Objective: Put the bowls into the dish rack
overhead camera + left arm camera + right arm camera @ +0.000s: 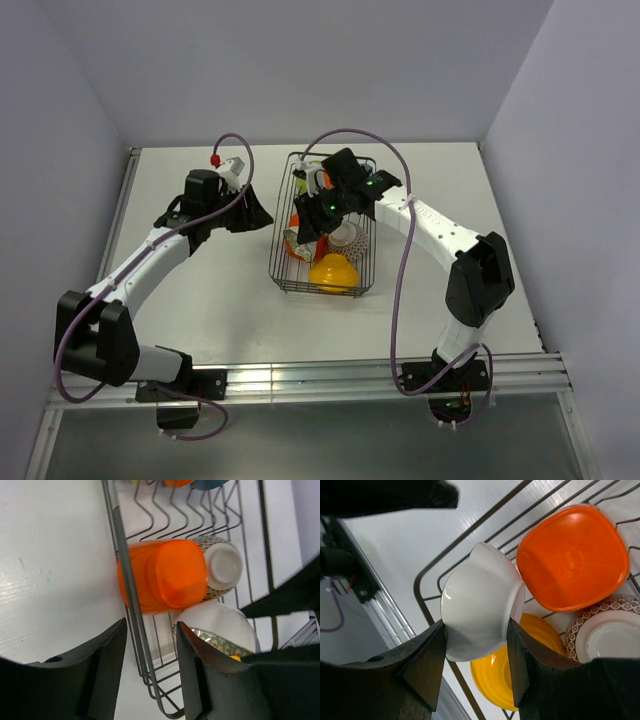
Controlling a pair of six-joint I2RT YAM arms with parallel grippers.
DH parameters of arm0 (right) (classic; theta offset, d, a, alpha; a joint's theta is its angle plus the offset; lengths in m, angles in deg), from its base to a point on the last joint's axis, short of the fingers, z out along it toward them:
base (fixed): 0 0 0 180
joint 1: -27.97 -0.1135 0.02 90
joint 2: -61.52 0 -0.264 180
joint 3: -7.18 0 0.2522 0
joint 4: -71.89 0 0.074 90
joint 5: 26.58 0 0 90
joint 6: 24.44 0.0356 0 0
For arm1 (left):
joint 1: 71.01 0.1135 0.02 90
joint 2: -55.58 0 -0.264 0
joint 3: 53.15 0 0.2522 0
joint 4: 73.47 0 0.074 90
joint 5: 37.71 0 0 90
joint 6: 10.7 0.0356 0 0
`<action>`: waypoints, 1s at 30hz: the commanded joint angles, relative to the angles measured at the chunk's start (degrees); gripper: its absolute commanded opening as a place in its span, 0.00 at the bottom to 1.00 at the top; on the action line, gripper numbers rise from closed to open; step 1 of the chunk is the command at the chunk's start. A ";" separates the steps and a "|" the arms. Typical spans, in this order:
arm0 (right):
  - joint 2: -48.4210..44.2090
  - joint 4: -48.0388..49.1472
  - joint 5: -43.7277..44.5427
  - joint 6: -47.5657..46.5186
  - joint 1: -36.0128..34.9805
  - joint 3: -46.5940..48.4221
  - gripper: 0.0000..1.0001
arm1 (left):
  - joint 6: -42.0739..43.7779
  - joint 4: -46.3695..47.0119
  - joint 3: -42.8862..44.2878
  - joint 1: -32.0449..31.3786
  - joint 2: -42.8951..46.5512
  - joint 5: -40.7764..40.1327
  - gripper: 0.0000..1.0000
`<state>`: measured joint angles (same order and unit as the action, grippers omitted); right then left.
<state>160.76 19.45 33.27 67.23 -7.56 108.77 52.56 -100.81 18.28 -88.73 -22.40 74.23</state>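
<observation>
The right gripper (476, 637) squeezes the wavy white bowl (480, 595) just above the yellow bowl (495, 682) in the rack (116, 530), ready to drop it in. The left gripper (150, 630) has its jaws apart in the air beside the rack, maybe to steady it.

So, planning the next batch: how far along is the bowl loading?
The orange plastic bowl, yellow bowl and brown-patterned bowl already sit in the dark wire dish rack. The right gripper holds a white scalloped bowl over it, not yet set down; placing that is all I can see left.

Orange bowl (572, 557), yellow bowl (490, 680), white bowl (480, 605) seemingly floral-rimmed.
</observation>
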 commanded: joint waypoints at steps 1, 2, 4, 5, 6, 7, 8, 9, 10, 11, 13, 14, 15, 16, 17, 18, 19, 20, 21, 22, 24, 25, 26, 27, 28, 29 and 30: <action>-0.89 0.71 4.13 -4.57 -1.73 -0.20 0.00 | -1.03 -0.91 3.32 -0.83 -2.44 -2.59 0.48; -0.89 0.71 4.40 -4.83 -1.91 -0.29 0.00 | -0.94 -1.44 3.50 -1.26 -3.14 -2.77 0.47; -0.54 0.62 5.01 -5.71 -2.26 -0.47 0.00 | -0.68 -2.06 4.29 -1.62 -4.90 -4.08 0.44; -0.54 0.62 5.62 -5.89 -2.61 -0.47 0.00 | -0.42 -2.23 4.47 -2.14 -5.52 -4.18 0.43; -0.28 0.53 5.89 -6.06 -2.70 -0.47 0.00 | -0.33 -2.32 4.64 -2.32 -6.39 -4.44 0.44; -0.28 0.53 5.98 -6.41 -2.88 -0.56 0.00 | -0.15 -2.32 4.73 -2.59 -6.84 -4.62 0.44; -0.19 0.53 6.16 -6.51 -3.14 -0.64 0.00 | 0.28 -2.15 4.73 -2.67 -7.10 -4.79 0.45; -0.19 0.53 6.42 -6.68 -3.23 -0.73 0.00 | 0.63 -2.15 4.73 -2.76 -7.63 -5.23 0.45; -0.10 0.53 6.77 -7.20 -3.49 -0.91 0.00 | 0.99 -2.32 4.91 -3.11 -7.98 -5.58 0.45; -0.10 0.36 7.56 -7.56 -3.93 -1.00 0.00 | 1.16 -2.41 5.00 -3.11 -8.33 -5.76 0.45; 0.16 0.27 8.44 -8.52 -4.37 -1.52 0.00 | 1.17 -2.41 5.00 -3.12 -8.95 -5.76 0.45; 0.16 0.18 8.79 -8.79 -4.46 -1.61 0.00 | 0.90 -2.33 4.91 -3.12 -9.12 -6.11 0.44; 0.16 0.09 9.49 -9.23 -4.72 -1.87 0.00 | 0.90 -2.32 5.00 -3.20 -9.56 -6.20 0.42; 0.51 -0.08 9.85 -10.01 -4.81 -2.14 0.00 | 0.73 -2.41 5.08 -3.20 -9.83 -6.55 0.40; 0.51 -0.34 10.28 -10.37 -4.99 -2.31 0.00 | 0.55 -2.50 5.26 -3.20 -10.00 -6.55 0.38; 0.60 -0.70 10.98 -10.81 -5.34 -2.66 0.00 | 0.46 -2.59 5.61 -3.20 -10.53 -6.55 0.34; 0.60 -0.96 11.60 -11.68 -5.51 -2.84 0.00 | 0.46 -2.94 5.70 -3.20 -10.71 -6.55 0.33; 0.52 -1.22 11.95 -12.13 -5.78 -3.10 0.00 | 0.46 -3.03 5.87 -3.20 -10.97 -6.47 0.31; 0.25 -1.57 12.39 -12.65 -5.95 -3.80 0.00 | 0.46 -3.20 6.05 -3.20 -11.23 -6.64 0.28; 0.16 -1.58 13.27 -13.35 -6.48 -4.24 0.00 | 0.46 -3.55 6.23 -3.20 -11.32 -6.73 0.26; -0.71 -1.40 13.98 -13.80 -6.83 -5.21 0.00 | 0.55 -3.55 6.40 -3.20 -11.67 -6.64 0.20; -0.98 -1.32 14.24 -14.06 -7.18 -5.48 0.00 | 0.55 -3.55 6.32 -3.20 -11.76 -6.55 0.18; -1.33 -1.14 14.50 -14.24 -7.36 -5.74 0.00 | 0.38 -3.55 6.31 -3.20 -11.94 -6.64 0.17; -1.51 -0.62 14.77 -14.33 -7.62 -6.26 0.00 | 0.29 -3.47 6.40 -3.20 -12.11 -6.47 0.13; -1.51 -0.35 15.73 -14.50 -8.23 -6.53 0.00 | 0.11 -3.55 6.40 -3.20 -12.29 -6.46 0.13; -1.51 -0.17 16.17 -14.77 -8.68 -6.71 0.00 | 0.02 -3.64 6.49 -3.12 -12.46 -6.46 0.11; -1.33 0.35 16.53 -14.77 -9.12 -7.32 0.00 | 0.02 -3.90 6.84 -3.20 -12.73 -6.46 0.10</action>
<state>161.20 19.52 46.69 54.40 -15.36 102.80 52.41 -104.53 23.11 -92.23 -33.83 69.35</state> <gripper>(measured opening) 0.544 0.116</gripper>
